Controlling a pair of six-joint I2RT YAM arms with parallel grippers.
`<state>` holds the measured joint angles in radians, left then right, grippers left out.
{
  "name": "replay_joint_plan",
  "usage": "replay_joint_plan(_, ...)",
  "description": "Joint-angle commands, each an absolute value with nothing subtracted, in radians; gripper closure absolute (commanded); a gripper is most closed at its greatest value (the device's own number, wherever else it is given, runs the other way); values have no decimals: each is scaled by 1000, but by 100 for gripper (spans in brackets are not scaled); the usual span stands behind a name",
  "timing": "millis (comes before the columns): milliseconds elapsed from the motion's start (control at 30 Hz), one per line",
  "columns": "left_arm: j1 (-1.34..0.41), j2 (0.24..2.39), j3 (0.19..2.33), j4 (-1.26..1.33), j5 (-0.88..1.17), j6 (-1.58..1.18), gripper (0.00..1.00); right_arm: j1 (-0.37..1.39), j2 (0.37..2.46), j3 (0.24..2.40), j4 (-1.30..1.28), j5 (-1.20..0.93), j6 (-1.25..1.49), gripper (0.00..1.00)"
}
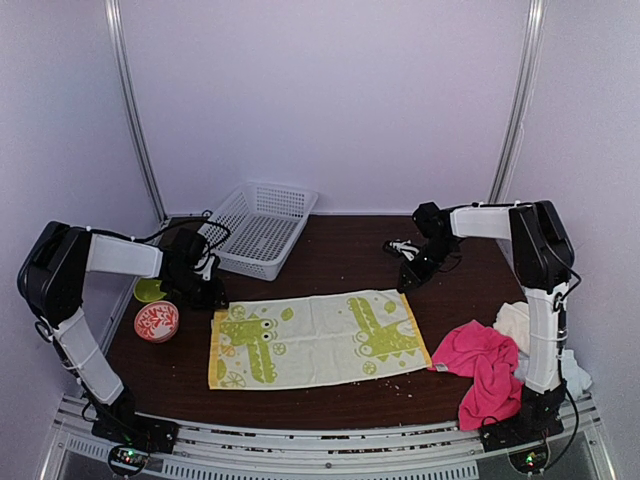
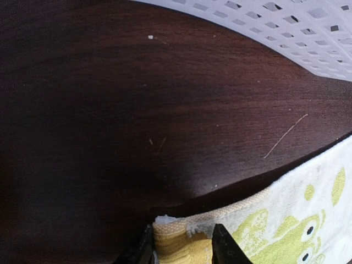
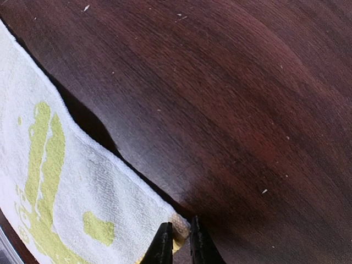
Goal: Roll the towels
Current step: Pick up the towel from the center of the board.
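No legible text or labels anywhere.

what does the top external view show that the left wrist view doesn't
Only top external: the whole lime-yellow towel spread flat, the hot-pink towel bunched at its right, a red-and-white bowl, and the right tool at the towel's far right corner. Only left wrist: the left tool closing on the towel's bunched yellow corner, and a thin stray thread on the table. Both: that towel, the white basket, the dark table.
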<state>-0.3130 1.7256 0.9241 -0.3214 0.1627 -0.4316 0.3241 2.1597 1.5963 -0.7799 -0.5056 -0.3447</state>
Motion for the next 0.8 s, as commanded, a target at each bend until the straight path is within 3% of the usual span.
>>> replay_joint_plan(0,-307,1735,886,-284,185,-436,67,330,2136,1577,-779,-548,-351,93)
replay_joint_plan(133,-307,1738,883,-280,177,-436,76,329,2141,1576,-777,-547,-354,100)
replay_joint_plan(367,-307,1681,872,-262,143,-435,100,320,2117,1569,-754,-522,-348,100)
replay_joint_plan(767,-307,1454,842,-242,92,-430,100,304,2010,1558,-675,-491,-328,100)
